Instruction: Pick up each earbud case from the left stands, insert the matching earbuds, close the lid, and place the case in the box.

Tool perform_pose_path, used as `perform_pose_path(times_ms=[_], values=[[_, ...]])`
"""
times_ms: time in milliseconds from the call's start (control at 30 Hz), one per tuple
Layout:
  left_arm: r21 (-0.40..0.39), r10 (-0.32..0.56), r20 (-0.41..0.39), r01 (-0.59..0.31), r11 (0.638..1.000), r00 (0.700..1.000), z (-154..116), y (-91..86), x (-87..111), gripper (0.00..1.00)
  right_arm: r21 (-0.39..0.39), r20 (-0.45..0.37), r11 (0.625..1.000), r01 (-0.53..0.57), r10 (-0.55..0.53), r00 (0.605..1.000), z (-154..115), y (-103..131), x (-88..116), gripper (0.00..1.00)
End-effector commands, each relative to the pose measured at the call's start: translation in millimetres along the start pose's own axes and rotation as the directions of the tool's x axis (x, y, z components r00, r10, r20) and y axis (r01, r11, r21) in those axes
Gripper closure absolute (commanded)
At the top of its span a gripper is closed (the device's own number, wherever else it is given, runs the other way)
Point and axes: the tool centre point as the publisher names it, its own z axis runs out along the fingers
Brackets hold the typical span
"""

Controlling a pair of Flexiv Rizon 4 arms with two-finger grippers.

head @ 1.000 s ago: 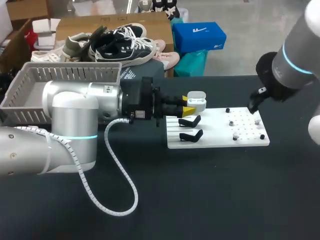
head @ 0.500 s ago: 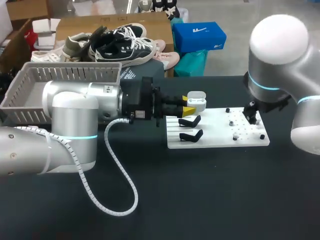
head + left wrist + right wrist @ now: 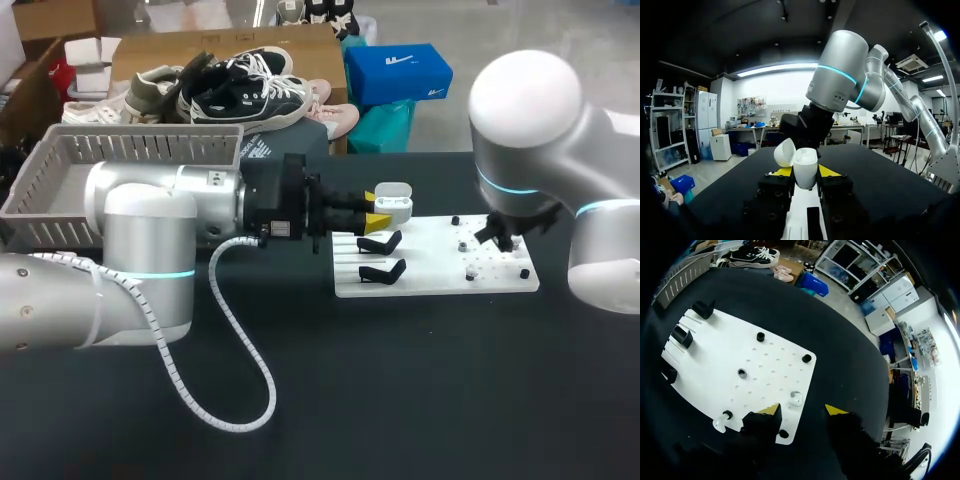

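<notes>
My left gripper point(image 3: 372, 211) is shut on a white earbud case point(image 3: 392, 203) at the left end of the white board point(image 3: 435, 285). The case point(image 3: 804, 169) stands upright between the fingers with its lid point(image 3: 784, 152) swung open. Two black stands point(image 3: 380, 243) below it are bare. My right gripper point(image 3: 497, 232) hangs over the board's right part. Seen from its wrist, the right gripper point(image 3: 802, 410) is open, with a white earbud point(image 3: 796, 399) on the board between and just ahead of the yellow tips. A second earbud point(image 3: 718, 424) lies beside the left finger.
A grey slatted basket point(image 3: 45, 170) stands at the back left, behind my left arm. The left arm's white coiled cable point(image 3: 240, 350) loops over the black table in front. Small black pegs point(image 3: 760, 336) stick up from the board point(image 3: 705, 360).
My right arm has swung left and come down over the board's right part, and its fingers have drawn closer together. The left arm and the case have kept still.
</notes>
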Motion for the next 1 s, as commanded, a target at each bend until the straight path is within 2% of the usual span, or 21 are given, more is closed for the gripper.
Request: perform_pose_path(times_ms=[33,733,933,1000], values=[[-0.004,0.001,0.001,-0.001,1.0,1.0,0.4,-0.8,0.2,1.0,0.001,-0.013,1.0,-0.002,0.002,1.0,6.6,2.0,-4.8,0.54],[-0.004,0.001,0.001,-0.001,1.0,1.0,0.4,-0.8,0.2,1.0,-0.003,-0.047,1.0,-0.01,0.01,0.999,18.0,4.1,-4.0,0.65],[-0.004,0.001,0.001,-0.001,1.0,1.0,0.4,-0.8,0.2,1.0,-0.007,-0.052,1.0,-0.01,0.01,0.999,19.1,4.7,-3.4,0.74],[-0.004,0.001,0.001,-0.001,1.0,1.0,0.4,-0.8,0.2,1.0,-0.009,-0.054,1.0,-0.01,0.01,0.998,19.8,5.1,-2.9,0.84]])
